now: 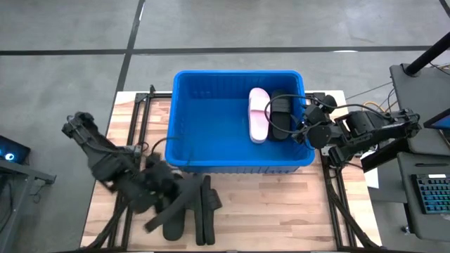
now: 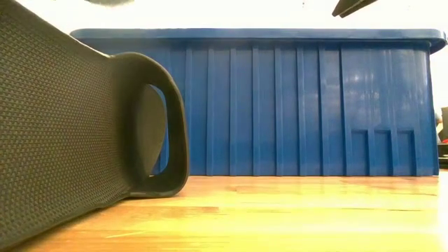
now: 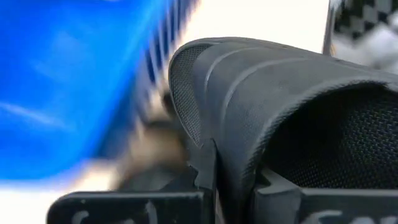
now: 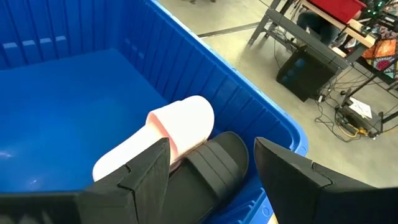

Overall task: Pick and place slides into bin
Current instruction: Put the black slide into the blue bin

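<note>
The blue bin [image 1: 239, 165] stands mid-table. A pale pink slide [image 1: 258, 114] and a black slide [image 1: 281, 116] lie side by side on its floor at the right end; both also show in the right wrist view, pink [image 4: 168, 134] and black [image 4: 214, 165]. My right gripper [image 4: 211, 165] is open and empty over the bin's right rim, above that black slide. My left gripper [image 1: 163, 188] is shut on another black slide [image 1: 172, 211] above the table's near left. A third black slide [image 1: 205, 211] lies on its side on the table below. My left gripper pinches the black slide's wide strap [image 3: 227, 158] at its edge, one finger [image 3: 202, 177] outside the strap and one [image 3: 270, 183] inside its opening. The slide hangs tilted, its patterned sole turned toward the near edge, well above the table.
The bin's near wall [image 2: 294, 105] rises just behind the slide on the table. The bare wooden table [image 1: 281, 211] stretches to the right of the slides. Black frame rails [image 1: 140, 119] run along the table's left and right sides.
</note>
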`<state>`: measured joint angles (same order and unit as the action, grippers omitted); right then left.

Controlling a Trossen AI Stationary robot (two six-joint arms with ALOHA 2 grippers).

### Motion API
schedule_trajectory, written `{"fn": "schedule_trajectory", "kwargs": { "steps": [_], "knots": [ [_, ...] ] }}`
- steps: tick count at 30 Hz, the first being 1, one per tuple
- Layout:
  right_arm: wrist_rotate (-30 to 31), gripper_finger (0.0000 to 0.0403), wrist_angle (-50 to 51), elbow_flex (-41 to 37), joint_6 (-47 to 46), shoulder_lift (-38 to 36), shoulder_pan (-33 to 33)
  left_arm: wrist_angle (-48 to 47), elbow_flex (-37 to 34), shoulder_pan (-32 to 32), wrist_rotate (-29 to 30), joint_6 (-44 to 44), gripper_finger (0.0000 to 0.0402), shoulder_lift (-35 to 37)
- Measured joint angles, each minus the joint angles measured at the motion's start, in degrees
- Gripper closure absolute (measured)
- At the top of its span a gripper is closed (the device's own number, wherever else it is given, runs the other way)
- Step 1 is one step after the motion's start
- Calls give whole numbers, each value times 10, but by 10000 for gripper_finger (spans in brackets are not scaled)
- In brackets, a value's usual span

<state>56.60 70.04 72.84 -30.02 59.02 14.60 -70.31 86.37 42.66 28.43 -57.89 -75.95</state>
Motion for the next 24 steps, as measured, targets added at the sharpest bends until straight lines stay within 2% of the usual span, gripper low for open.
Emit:
{"fn": "schedule_trajectory", "kwargs": {
  "steps": [2, 6, 10, 13, 19, 24],
  "knots": [
    [0, 179, 0, 0, 0, -1, 0, 26, 23, -51, 21, 75, 401, -23],
    [0, 179, 6, 5, 7, -4, 0, 45, 81, -155, 9, 176, 401, -93],
    [0, 179, 23, 30, 11, -9, 0, 54, 149, -211, -4, 305, 401, -150],
    [-1, 179, 30, 52, 11, -14, 0, 83, 197, -236, 54, 398, 402, -191],
    [0, 179, 32, 86, 14, -30, 0, 106, 278, -260, 91, 503, 401, -223],
    [0, 179, 32, 102, 16, -43, 0, 145, 289, -305, 204, 567, 401, -258]
  ]
}}
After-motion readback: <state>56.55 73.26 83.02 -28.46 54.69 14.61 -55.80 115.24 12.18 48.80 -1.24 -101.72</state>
